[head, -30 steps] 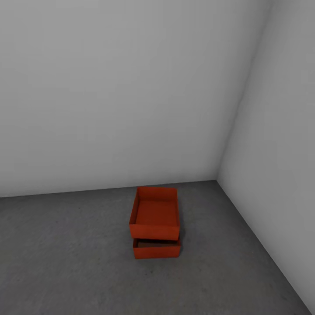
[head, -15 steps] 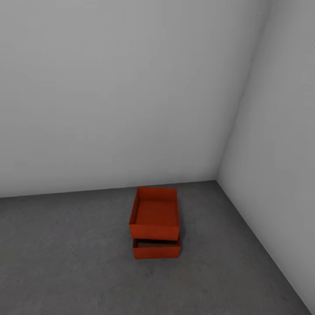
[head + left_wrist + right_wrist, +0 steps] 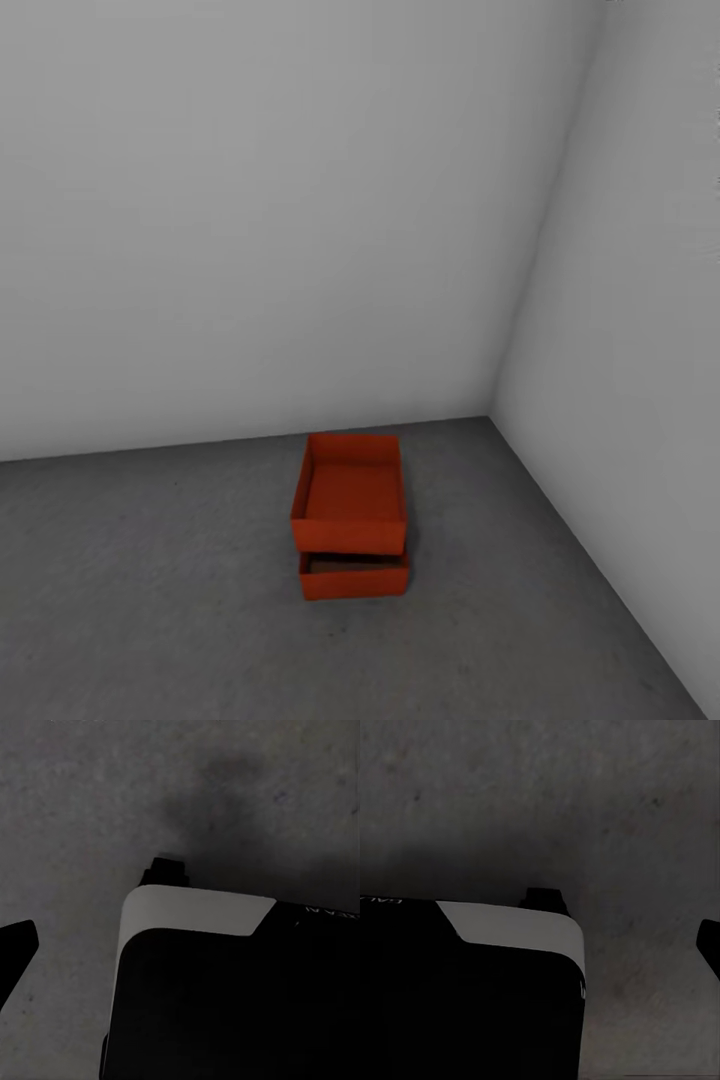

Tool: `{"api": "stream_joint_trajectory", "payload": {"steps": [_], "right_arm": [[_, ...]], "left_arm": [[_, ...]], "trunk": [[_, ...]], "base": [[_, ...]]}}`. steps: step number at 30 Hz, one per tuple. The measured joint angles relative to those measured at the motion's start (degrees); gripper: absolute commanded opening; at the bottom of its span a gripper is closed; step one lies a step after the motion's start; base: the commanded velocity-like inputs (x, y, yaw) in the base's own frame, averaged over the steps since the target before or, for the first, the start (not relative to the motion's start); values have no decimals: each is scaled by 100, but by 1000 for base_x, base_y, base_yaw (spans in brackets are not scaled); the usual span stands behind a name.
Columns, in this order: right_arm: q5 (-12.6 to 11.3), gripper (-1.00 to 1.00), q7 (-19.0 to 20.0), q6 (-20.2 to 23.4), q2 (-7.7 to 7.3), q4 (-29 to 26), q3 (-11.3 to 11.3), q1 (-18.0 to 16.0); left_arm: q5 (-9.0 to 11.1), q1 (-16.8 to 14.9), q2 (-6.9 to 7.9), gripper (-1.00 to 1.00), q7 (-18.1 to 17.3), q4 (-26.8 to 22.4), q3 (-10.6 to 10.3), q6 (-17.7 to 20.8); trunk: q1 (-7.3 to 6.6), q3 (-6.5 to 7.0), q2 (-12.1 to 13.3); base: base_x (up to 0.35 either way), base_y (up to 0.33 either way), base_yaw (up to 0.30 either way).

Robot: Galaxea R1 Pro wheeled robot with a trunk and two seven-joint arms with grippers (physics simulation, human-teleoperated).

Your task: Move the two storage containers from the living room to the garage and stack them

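- We find the two boxes in the corner of the garage, near where the back wall (image 3: 260, 220) meets the side wall (image 3: 640, 350).
- The lower box (image 3: 354, 577) sits on the grey floor (image 3: 150, 600). The upper box (image 3: 349, 494) rests on top of it, open side up.
- The upper box is offset toward the back wall, so the near end of the lower box shows in front of it. We judge the stack to be in place but not square.
- The left wrist view shows the robot's base (image 3: 225, 990) over the floor, with one dark tip (image 3: 15, 945) at the edge of the picture. The right wrist view shows much the same.
- We cannot tell whether the left pincer or the right pincer is apart or together.
- We judge the step in hand to be a check of the finished stack from a distance.
- To do it well, we keep the head view on both boxes and confirm that the upper box sits level.
- If a correction is needed, we approach slowly and nudge the upper box forward by its near wall; thin walls may flex.
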Motion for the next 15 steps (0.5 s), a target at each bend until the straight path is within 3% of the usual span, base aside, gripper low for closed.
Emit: {"api": "stream_joint_trajectory", "payload": {"steps": [15], "right_arm": [[4,100,9,-12,1,-1,1,99]], "left_arm": [[-14,252,18,100,1,0,-2,-92]], "trunk": [[0,110,0]], "base": [[0,0,-24]]}}
